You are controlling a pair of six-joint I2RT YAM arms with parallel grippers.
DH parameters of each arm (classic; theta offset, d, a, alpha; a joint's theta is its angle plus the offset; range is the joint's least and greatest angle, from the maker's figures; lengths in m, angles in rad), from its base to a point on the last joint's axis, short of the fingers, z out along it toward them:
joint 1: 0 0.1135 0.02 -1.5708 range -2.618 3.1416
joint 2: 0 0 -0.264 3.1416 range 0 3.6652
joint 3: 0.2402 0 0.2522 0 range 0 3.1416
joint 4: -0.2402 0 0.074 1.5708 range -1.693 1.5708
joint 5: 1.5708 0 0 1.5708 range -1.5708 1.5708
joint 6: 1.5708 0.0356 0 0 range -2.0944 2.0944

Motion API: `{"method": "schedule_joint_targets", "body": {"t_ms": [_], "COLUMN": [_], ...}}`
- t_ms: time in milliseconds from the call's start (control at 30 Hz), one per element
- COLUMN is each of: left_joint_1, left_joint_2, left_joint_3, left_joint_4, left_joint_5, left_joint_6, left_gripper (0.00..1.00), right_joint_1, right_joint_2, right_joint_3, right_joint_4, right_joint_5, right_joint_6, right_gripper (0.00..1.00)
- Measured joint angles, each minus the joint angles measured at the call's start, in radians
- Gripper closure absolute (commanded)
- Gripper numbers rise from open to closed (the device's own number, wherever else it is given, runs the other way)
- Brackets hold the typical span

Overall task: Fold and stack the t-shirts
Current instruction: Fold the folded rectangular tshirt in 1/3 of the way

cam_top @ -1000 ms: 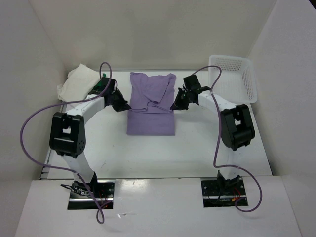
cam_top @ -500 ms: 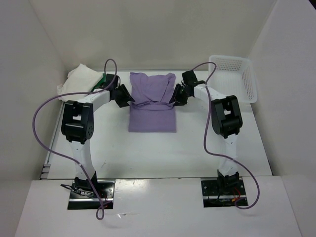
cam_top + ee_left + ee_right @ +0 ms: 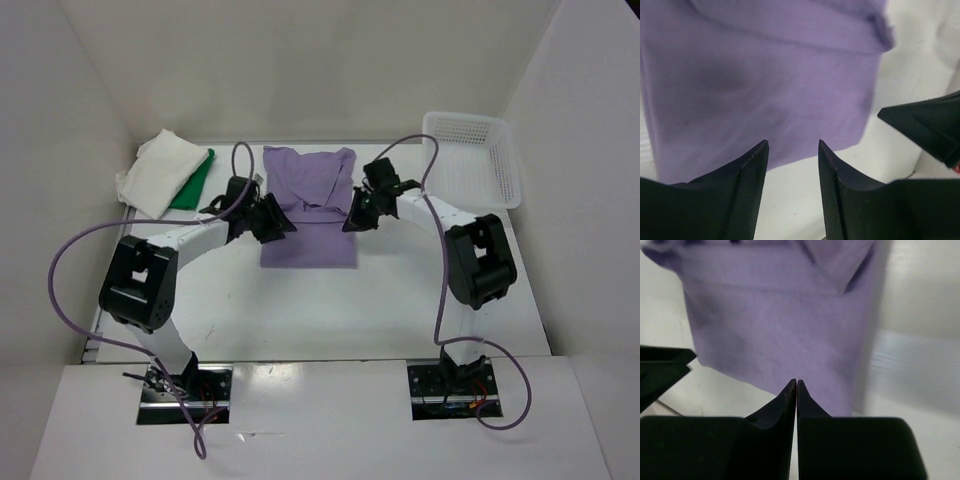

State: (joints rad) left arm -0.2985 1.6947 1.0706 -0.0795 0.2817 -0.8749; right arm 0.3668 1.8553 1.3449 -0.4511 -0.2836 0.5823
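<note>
1. Purple t-shirt (image 3: 308,205): lies flat at mid-table with its sleeves turned in, making a narrow panel. It sits between my two grippers, probably so each can take a side for the next fold.
2. Left gripper (image 3: 792,145): at the shirt's left edge, near the hem. The fingers are parted and hold nothing, so it looks ready to pinch.
3. Right gripper (image 3: 796,382): over the right edge. The fingers are pressed together and no cloth shows between them.
4. White-cream t-shirt (image 3: 160,172) and green t-shirt (image 3: 197,182): touching at the far left, apparently waiting their turn.
5. Lattice basket (image 3: 463,118): far right, well apart.
</note>
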Motion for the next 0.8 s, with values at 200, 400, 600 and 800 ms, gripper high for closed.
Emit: {"method": "schedule_joint_targets", "body": {"t_ms": [200,400,600,800], "left_joint_1": [-0.027,-0.021,-0.043,-0.112], "left_joint_2": [0.086,0.042,-0.056,-0.208], "left_joint_3": [-0.068,-0.18,-0.307,-0.433], "left_joint_4": [0.0,0.074,0.112,0.054], "left_joint_5": [-0.017,-0.011,0.002,0.007], "left_joint_6": [0.006,0.003,-0.003,-0.021], "left_gripper": [0.5,0.5,0.49,0.46], "right_joint_1": [0.085,0.076,0.082,0.094], "right_joint_2": [0.083,0.062,-0.086,-0.259], "right_joint_3": [-0.064,-0.159,-0.369,-0.53], "right_joint_4": [0.013,0.063,0.13,0.066], "right_joint_5": [0.019,0.038,0.037,0.043], "right_joint_6": [0.001,0.04,0.1,0.129], "right_gripper": [0.99,1.0,1.0,0.96]}}
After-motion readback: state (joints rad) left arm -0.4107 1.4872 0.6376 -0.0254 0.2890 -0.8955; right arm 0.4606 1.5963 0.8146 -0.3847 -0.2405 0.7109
